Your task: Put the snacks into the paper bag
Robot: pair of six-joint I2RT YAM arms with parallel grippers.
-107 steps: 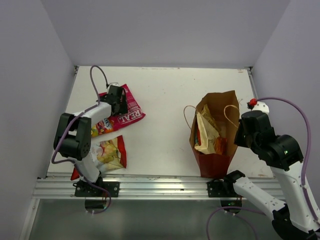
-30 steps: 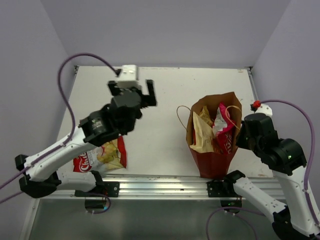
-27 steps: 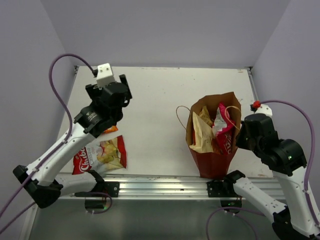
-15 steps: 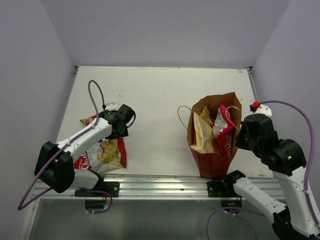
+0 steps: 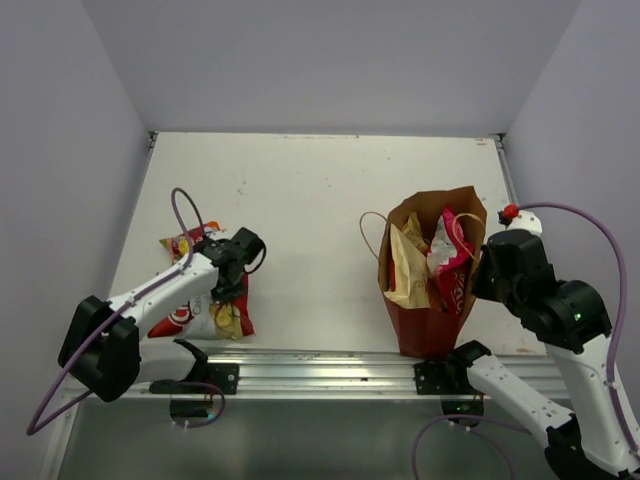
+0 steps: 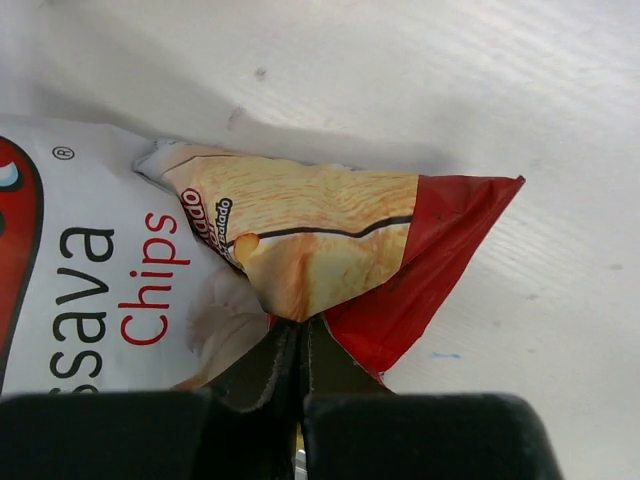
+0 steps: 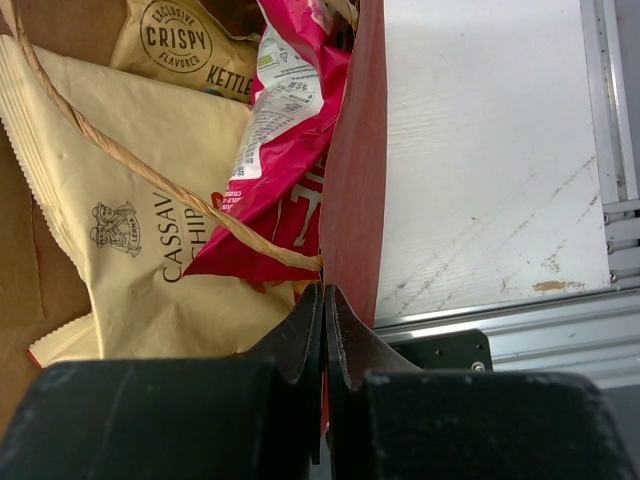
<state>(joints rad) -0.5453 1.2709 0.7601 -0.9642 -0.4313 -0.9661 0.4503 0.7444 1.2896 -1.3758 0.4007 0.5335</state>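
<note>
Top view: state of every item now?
paper bag: upright, open
magenta packet: inside bag
cream cassava packet: inside bag
red-and-white cassava chips packet: on table, body pinched
small red-yellow packet: lying on table
left pincer: shut on fold of packet body
right pincer: shut on bag rim

— The bag [image 5: 430, 320]?
— Upright at right, mouth open, holding the magenta packet [image 5: 447, 245], cream packet [image 5: 400, 270] and tan packet [image 7: 185, 40].
— Others?
— The red-white packet [image 6: 90, 270] and small red-yellow packet [image 5: 178, 243] lie at left on the tabletop [image 5: 320, 200].
</note>
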